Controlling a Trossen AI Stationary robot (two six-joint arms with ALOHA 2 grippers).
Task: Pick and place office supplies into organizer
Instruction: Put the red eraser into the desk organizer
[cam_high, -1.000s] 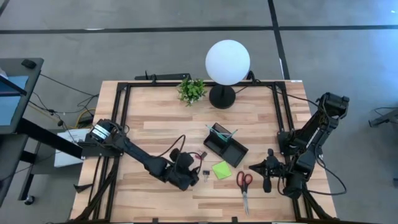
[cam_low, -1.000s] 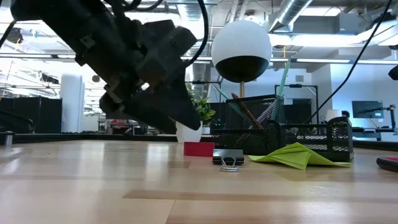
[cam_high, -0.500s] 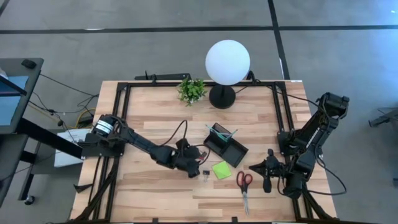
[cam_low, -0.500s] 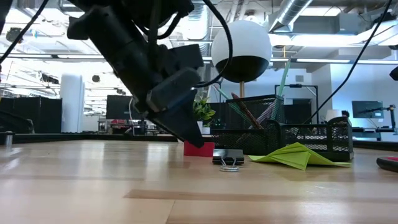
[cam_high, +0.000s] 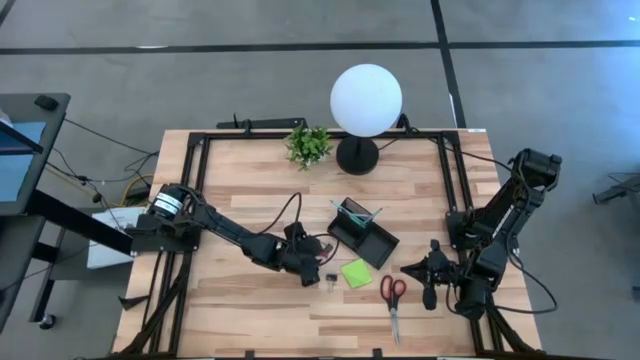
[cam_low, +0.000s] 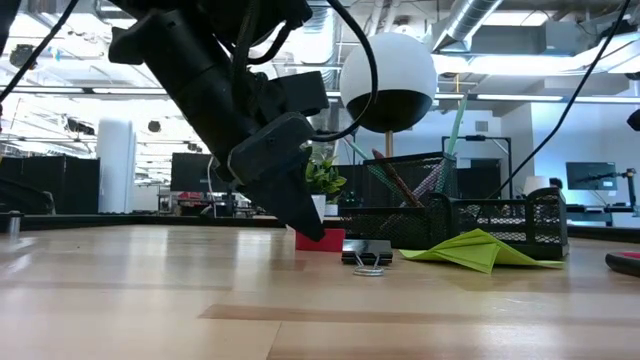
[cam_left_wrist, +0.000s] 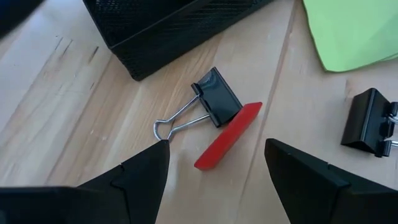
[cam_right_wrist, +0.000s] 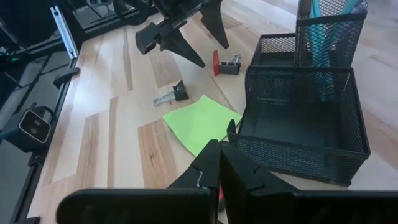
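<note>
The left gripper (cam_left_wrist: 214, 165) hangs low over the bench (cam_high: 250, 215), its fingers (cam_left_wrist: 140, 174) spread wide, holding nothing, on either side of a small red piece (cam_left_wrist: 228, 135) that lies against a black binder clip (cam_left_wrist: 211, 102). Just beyond sits the black mesh organizer (cam_high: 363, 231), with a lime-green sticky-note pad (cam_high: 356, 273) beside it. The right gripper (cam_high: 431, 292) rests near the red-handled scissors (cam_high: 392, 296), fingers pressed together, empty.

Red piece (cam_left_wrist: 227, 136), black mesh organizer (cam_left_wrist: 168, 22)
</note>
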